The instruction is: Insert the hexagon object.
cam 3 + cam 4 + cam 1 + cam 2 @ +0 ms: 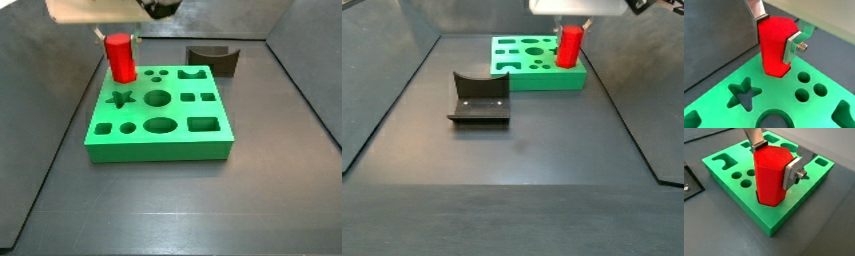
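Red and matte, the hexagon object [774, 47] fills a wrist view, clamped between the silver fingers [792, 47] of the gripper [775, 30]; held upright near its top so its lower end is free to enter a hole, it stands at a corner of the green block [784, 100], near the star cutout [743, 93] and three small round holes [809, 88]. Whether its base is already seated there is hidden by the peg itself. Another wrist view shows the same grip [774, 159] on the peg [771, 178], its foot meeting the block [771, 218] close to a corner; the hole beneath cannot be made out. From a side view, the peg [120, 58] rises at the block's [160, 125] far left corner, the gripper [118, 33] mostly cut off by the frame. A black curved block [214, 58] sits apart behind. From the opposite side view, the peg [571, 45] stands at the block's [536, 62] near right corner, and the fixture [478, 98] stands apart in front.
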